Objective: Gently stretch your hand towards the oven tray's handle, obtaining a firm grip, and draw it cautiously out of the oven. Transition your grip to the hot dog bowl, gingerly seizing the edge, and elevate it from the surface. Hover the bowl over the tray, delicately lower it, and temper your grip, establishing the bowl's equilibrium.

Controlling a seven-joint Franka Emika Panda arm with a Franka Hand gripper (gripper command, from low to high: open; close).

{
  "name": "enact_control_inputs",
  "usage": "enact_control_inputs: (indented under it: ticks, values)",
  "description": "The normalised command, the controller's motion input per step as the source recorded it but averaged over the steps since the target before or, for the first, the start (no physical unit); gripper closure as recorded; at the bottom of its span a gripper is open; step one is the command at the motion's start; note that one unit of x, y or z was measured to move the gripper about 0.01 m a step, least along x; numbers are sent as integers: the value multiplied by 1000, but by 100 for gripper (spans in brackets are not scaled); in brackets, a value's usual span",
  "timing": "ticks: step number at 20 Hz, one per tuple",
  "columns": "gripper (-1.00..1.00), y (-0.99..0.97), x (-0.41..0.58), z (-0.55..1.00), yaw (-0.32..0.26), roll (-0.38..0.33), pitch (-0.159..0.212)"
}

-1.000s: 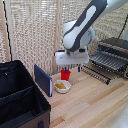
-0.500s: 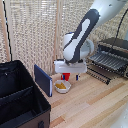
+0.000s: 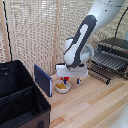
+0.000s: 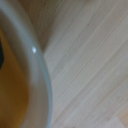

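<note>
The hot dog bowl (image 3: 62, 87), small and white with yellowish-brown food, sits on the wooden table in front of the blue panel. My gripper (image 3: 65, 80) is low over it, right at the bowl. The wrist view shows the bowl's white rim (image 4: 39, 75) very close up at the left, with yellowish contents beside it, and bare table over the rest. My fingers do not show clearly. The oven (image 3: 115, 47) stands at the exterior view's right, with the wire oven tray (image 3: 107, 61) pulled out in front of it and its dark handle (image 3: 99, 73) along the front edge.
A large black fabric case (image 3: 20, 102) fills the exterior view's lower left. A blue flat panel (image 3: 42, 79) stands upright just beside the bowl. Something red (image 3: 65, 78) shows by the gripper. A reed screen closes off the back.
The arm has come down until the gripper is at the bowl.
</note>
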Motion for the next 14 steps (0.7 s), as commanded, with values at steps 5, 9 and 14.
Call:
enact_control_inputs:
  ticks: [5, 9, 14]
  values:
    - [100, 0, 0, -68, 13, 10, 31]
    - [100, 0, -49, -1, 1, 0, -11]
    - [100, 22, 57, -1, 29, 0, -9]
